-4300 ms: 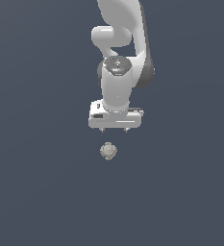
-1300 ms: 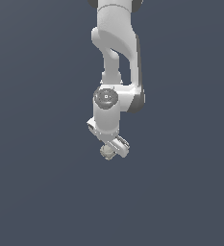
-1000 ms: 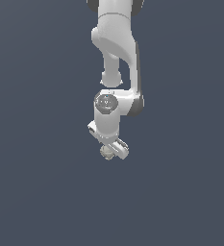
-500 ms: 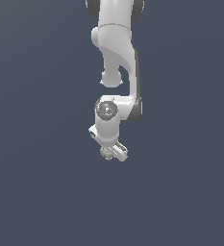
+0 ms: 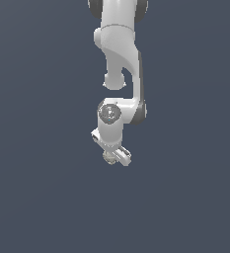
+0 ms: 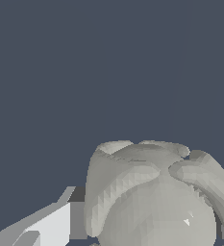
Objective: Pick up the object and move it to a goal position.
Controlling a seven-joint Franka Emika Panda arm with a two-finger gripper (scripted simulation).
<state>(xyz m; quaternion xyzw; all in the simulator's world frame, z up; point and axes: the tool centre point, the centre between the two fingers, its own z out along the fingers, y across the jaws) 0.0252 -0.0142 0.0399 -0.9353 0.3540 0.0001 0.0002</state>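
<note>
The object is a small grey-beige lumpy ball. In the exterior view it sits under the white arm's hand, mostly hidden by it. My gripper is shut on the ball and tilted. In the wrist view the ball fills the lower part of the picture, large and close, with raised seams across it. One white and grey finger shows beside it, touching its side. The other finger is hidden behind the ball.
The white arm reaches down from the top of the exterior view. Around it there is only a plain dark blue-grey ground. No other objects or goal marker show.
The gripper came down over the ball and closed on it. Since then the arm and the hand with the ball have stayed in about the same place.
</note>
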